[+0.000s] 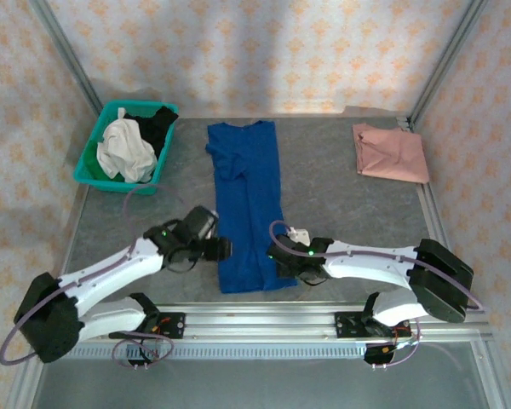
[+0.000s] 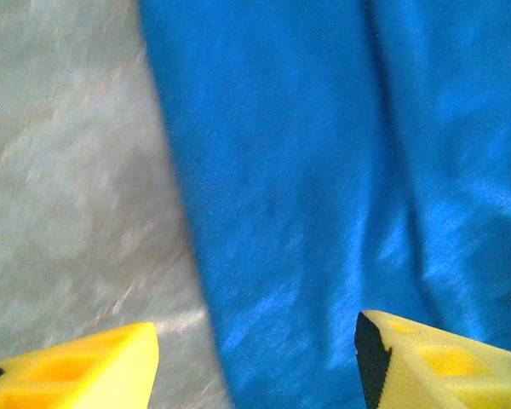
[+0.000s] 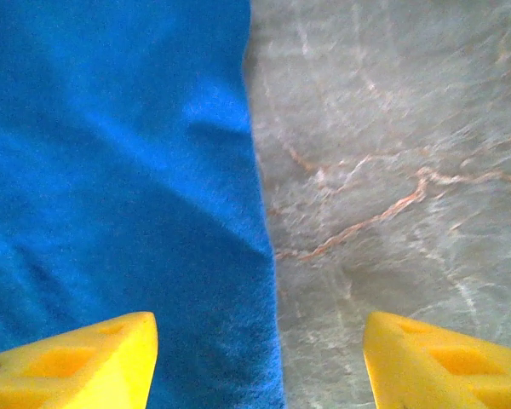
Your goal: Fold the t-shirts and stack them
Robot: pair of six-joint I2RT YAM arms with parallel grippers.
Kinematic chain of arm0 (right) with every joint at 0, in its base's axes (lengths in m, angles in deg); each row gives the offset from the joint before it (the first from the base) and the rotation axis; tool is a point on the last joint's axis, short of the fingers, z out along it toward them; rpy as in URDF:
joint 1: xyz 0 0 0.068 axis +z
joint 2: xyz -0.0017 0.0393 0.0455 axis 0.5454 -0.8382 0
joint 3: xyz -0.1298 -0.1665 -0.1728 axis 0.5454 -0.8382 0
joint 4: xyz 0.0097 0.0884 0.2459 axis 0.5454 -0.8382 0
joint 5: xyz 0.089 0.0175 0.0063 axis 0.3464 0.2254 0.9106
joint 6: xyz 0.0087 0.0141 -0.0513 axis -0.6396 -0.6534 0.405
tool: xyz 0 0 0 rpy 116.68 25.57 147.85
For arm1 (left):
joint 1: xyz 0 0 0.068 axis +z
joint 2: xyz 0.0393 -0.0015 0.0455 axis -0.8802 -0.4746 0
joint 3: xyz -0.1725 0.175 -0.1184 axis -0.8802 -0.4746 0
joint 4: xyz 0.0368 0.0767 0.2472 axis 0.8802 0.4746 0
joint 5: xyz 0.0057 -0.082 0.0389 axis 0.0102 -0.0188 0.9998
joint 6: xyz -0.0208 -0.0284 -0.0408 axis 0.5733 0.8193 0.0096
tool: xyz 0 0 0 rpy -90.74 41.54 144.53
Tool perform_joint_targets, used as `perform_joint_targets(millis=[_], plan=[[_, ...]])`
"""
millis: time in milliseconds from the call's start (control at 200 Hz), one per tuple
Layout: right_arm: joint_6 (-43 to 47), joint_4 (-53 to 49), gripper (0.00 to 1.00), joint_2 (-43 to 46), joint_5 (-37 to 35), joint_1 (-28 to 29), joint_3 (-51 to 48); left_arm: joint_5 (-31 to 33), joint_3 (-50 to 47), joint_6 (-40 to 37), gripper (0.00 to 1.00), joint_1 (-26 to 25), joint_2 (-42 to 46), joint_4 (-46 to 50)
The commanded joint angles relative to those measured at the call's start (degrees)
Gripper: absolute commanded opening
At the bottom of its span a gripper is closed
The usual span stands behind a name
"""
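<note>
Near edge of the table point(image 1: 349, 213): left end effector point(image 1: 218, 247) hovers and right end effector point(image 1: 283, 256) sits low, one at each long side of the blue t-shirt point(image 1: 247, 196), close to its hem. Both stand moderately wide with nothing clamped. In each wrist view the cloth's side edge runs up between the yellow fingers point(image 2: 85, 366).

Centre of the table: the blue t-shirt lies as a long narrow strip, hem toward the near edge, collar toward the far edge. Judged light and limp with a slight sheen, so it is likely to sag and slide rather than hold shape. The best hold is probably the two hem corners, pinching all layers together.

Far right corner: pink t-shirt point(image 1: 392, 153), folded flat.

Far left corner: teal basket point(image 1: 102, 182) holding white and black cloth.
</note>
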Motion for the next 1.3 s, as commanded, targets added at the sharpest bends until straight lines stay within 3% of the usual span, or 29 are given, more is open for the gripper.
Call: perform_joint_targets(millis=[0, 165, 390, 460, 701, 831, 971, 1061, 1166, 1226, 1261, 1296], plan=[[-1.92, 3.45, 0.65, 0.95, 4.57, -0.06, -2.42, 8.82, -3.78, 10.7, 0.6, -5.43, 4.74, 2.3], [-3.22, 4.23, 0.63, 2.44, 6.78, 0.03, -4.51, 9.38, -8.05, 16.12, 0.6, -13.48, 7.7, 0.66], [-3.15, 3.53, 0.57, 3.1, 6.37, 0.0, -5.04, 7.13, -10.52, 17.81, 0.54, -16.82, 2.17, -6.19], [-2.98, 3.53, 0.55, 3.05, 6.07, 0.01, -4.8, 6.5, -10.3, 17.31, 0.44, -16.93, -0.17, -7.47], [-3.23, 3.62, 0.48, 3.06, 5.54, 0.05, -5.13, 5.54, -8.01, 16.3, 0.28, -17.33, -5.34, -9.99], [-3.77, 3.61, 0.45, 3.26, 4.71, 0.03, -5.35, 6.98, -10.36, 18.31, 0.0, -18.17, -4.41, -9.12], [-4.45, 3.31, 0.36, 2.73, 4.18, -0.02, -5.83, 8.95, -15.16, 21.54, 0.0, -18.16, 3.32, -7.03], [-4.46, 3.51, 0.2, 1.96, 5.29, -0.06, -5.75, 10.12, -20.22, 23.99, 0.0, -18.17, 10.31, -8.19], [-4.63, 3.54, 0.17, 2.07, 5.67, -0.07, -5.92, 12.25, -24.26, 26.65, 0.0, -18.15, 18.27, -7.27], [-4.68, 3.61, 0.14, 2.64, 5.55, -0.03, -6.09, 13.0, -24.45, 26.85, 0.13, -18.16, 22.55, -4.77], [-4.74, 3.62, 0.14, 2.91, 5.62, -0.08, -6.1, 13.55, -24.11, 27.18, 0.33, -18.22, 24.94, -2.6], [-4.72, 3.78, 0.13, 3.35, 5.83, -0.07, -6.1, 13.83, -23.53, 26.76, 0.42, -18.16, 27.12, -0.76]])
